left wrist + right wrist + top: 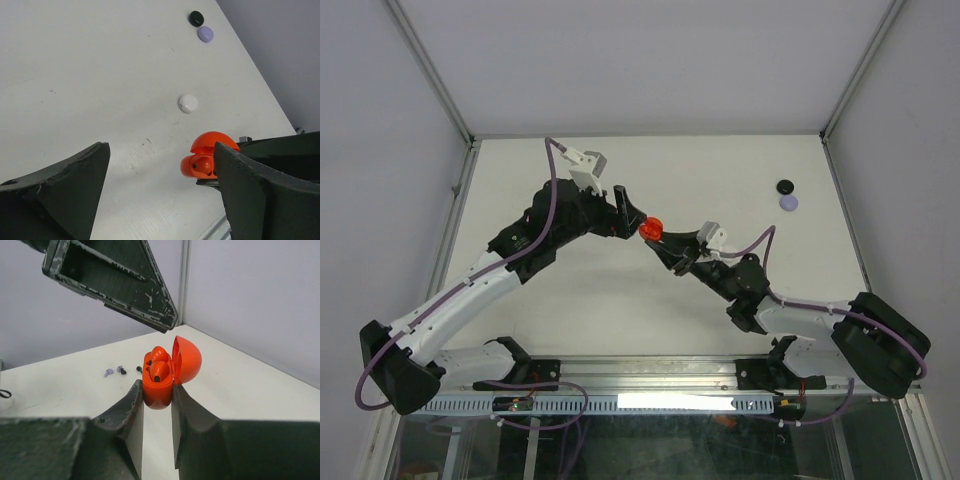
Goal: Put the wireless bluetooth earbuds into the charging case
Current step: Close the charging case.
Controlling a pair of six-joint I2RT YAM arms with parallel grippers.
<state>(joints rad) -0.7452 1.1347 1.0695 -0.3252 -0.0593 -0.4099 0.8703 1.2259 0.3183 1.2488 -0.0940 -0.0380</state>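
Note:
A red charging case (159, 395) with its lid swung open is pinched between the fingers of my right gripper (157, 387), above the table. Two red earbuds (160, 371) sit in its wells. My left gripper (161, 148) is open and holds nothing, and the case (202, 161) shows just beside its right finger (260, 190). From above, the left gripper (626, 213) hovers at the upper left of the case (653, 228). A round white piece (188, 103) lies on the table beyond the case.
A black round piece (785, 187) and a lavender one (788, 203) lie side by side at the back right of the table (570, 300). Small lavender and black bits (120, 370) lie on the table in the right wrist view. Walls enclose three sides.

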